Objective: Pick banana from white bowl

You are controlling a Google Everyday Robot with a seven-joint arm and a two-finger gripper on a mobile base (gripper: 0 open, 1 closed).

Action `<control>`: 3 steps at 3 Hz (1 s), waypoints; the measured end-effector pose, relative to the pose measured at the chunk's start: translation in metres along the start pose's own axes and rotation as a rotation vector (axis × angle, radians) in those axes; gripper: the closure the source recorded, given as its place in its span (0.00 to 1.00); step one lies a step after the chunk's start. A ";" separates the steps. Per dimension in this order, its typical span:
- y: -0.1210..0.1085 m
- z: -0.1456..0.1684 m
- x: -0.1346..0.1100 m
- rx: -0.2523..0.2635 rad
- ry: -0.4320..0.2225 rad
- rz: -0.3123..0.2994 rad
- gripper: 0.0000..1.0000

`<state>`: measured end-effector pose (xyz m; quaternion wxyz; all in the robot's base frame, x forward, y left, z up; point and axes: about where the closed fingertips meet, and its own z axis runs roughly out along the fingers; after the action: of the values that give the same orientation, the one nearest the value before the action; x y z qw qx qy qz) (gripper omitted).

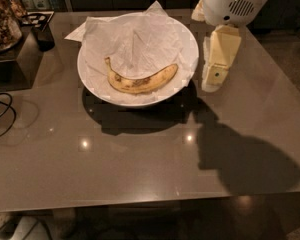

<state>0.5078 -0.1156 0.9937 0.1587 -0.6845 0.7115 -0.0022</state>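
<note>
The banana (140, 80), yellow with brown spots, lies curved in the front half of the white bowl (190, 44), on crumpled white paper (135, 39). The bowl stands on the brown table at the back centre. My gripper (212, 81), cream-coloured under a white wrist housing (232, 4), hangs just to the right of the bowl's rim, pointing down, above the table. It holds nothing that I can see and is apart from the banana.
A dark cup (42, 36) and a jar of mixed items (2, 19) stand at the back left. A black cable (2, 114) lies at the left edge. The gripper's shadow (240, 154) falls on the table's front right.
</note>
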 end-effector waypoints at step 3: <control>-0.042 0.049 -0.084 -0.096 -0.013 -0.102 0.20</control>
<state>0.5606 -0.0262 0.9750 0.1298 -0.7266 0.6741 0.0283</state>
